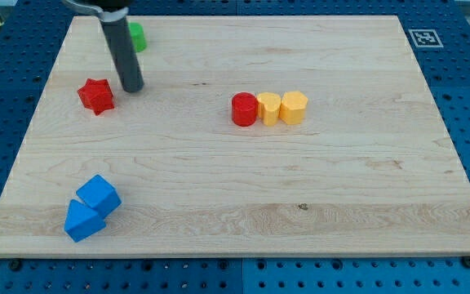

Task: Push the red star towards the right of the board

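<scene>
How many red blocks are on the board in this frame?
2: the red star block at the view's upper left, just left of my tip, and the red cylinder block mid-board. None seems hidden.

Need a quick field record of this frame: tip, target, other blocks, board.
tip: my tip sits just to the view's right of the red star, slightly above it
target: red star, near the view's left edge of the board
row at centre: red cylinder, yellow block, yellow hexagon, side by side
lower left: two blue blocks, touching
top left: green block, partly behind the rod
surface: wooden board
</scene>
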`<move>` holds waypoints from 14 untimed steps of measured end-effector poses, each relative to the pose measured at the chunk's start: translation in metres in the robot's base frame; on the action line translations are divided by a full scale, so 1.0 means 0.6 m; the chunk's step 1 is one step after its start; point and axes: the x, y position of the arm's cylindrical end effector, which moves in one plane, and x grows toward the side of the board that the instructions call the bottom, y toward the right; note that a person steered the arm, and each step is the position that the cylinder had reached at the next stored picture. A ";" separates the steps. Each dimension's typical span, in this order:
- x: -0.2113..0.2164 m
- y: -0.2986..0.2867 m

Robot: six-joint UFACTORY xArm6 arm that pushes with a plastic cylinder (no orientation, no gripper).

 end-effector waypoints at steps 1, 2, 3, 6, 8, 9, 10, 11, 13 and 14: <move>-0.032 -0.042; -0.029 -0.105; -0.024 -0.140; 0.047 -0.087; 0.048 -0.065; 0.052 -0.053; 0.059 -0.037; 0.059 -0.037; 0.090 -0.040; 0.098 -0.036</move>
